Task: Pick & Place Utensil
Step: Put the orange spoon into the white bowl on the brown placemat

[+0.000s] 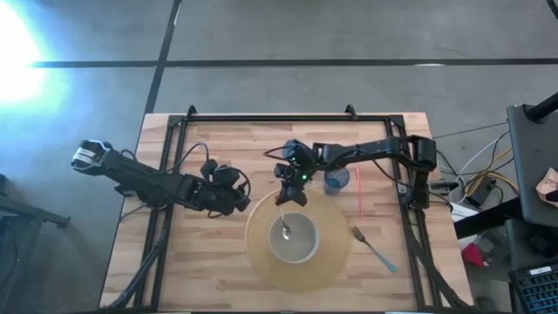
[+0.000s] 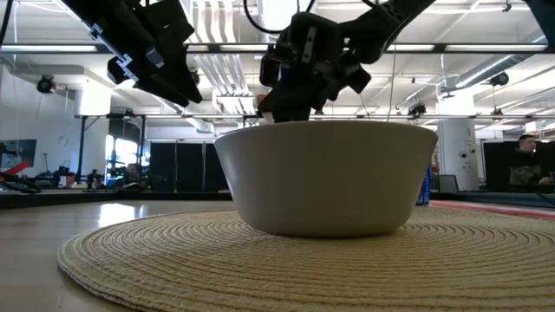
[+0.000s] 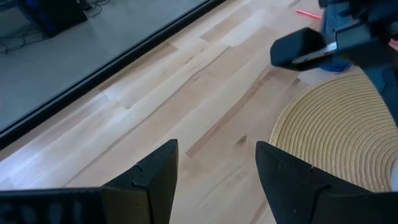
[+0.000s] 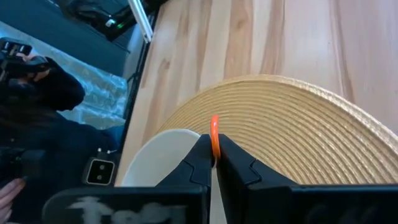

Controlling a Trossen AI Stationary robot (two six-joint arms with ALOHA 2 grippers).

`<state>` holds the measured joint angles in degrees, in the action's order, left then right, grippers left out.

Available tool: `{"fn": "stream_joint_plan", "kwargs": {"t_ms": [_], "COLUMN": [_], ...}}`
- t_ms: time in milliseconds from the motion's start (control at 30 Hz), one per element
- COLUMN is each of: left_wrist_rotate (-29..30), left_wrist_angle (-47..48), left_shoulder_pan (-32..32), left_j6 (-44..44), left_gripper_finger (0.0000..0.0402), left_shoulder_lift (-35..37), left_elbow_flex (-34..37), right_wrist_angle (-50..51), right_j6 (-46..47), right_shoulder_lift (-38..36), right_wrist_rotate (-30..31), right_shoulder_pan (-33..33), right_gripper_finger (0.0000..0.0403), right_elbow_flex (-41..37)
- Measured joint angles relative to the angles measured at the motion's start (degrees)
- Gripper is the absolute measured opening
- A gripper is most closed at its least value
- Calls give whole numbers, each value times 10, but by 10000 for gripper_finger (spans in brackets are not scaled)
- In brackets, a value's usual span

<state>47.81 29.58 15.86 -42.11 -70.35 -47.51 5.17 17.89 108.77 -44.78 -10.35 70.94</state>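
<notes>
A spoon with a silver head (image 1: 285, 231) and an orange handle (image 4: 214, 138) reaches down into a white bowl (image 1: 293, 237) that stands on a round woven placemat (image 1: 336, 262). My right gripper (image 1: 290, 199) is above the bowl's far rim, shut on the spoon; in the low view it (image 2: 290, 102) hangs just over the bowl (image 2: 325, 178). My left gripper (image 3: 217, 180) is open and hovers over bare wood left of the placemat (image 3: 336, 134), touching nothing. My right gripper pinches the spoon's orange handle near its free end (image 4: 215, 127) between the two fingers (image 4: 199, 163), reaching in at a shallow slant. A short stub of the handle sticks out past the fingers. The silver head (image 1: 285, 231) lies low inside the bowl; whether it touches the bottom, I cannot tell.
A fork with a teal handle (image 1: 373, 248) lies on the wood right of the placemat. A blue cup (image 1: 337, 180) and a thin red stick (image 1: 360, 194) lie toward the far right. A black frame (image 1: 261, 118) borders the table. Bare wood lies at the near left.
</notes>
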Motion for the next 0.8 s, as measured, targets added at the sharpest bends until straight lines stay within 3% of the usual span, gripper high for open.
{"fn": "stream_joint_plan", "kwargs": {"t_ms": [800], "left_wrist_rotate": [0], "left_wrist_angle": [-5], "left_shoulder_pan": [-1], "left_j6": [-3], "left_gripper_finger": [208], "left_shoulder_lift": [0], "left_elbow_flex": [0], "right_wrist_angle": [10], "right_j6": [-48], "right_shoulder_lift": [35], "right_wrist_rotate": [-2], "right_shoulder_pan": [1], "right_gripper_finger": [8], "right_elbow_flex": [0]}}
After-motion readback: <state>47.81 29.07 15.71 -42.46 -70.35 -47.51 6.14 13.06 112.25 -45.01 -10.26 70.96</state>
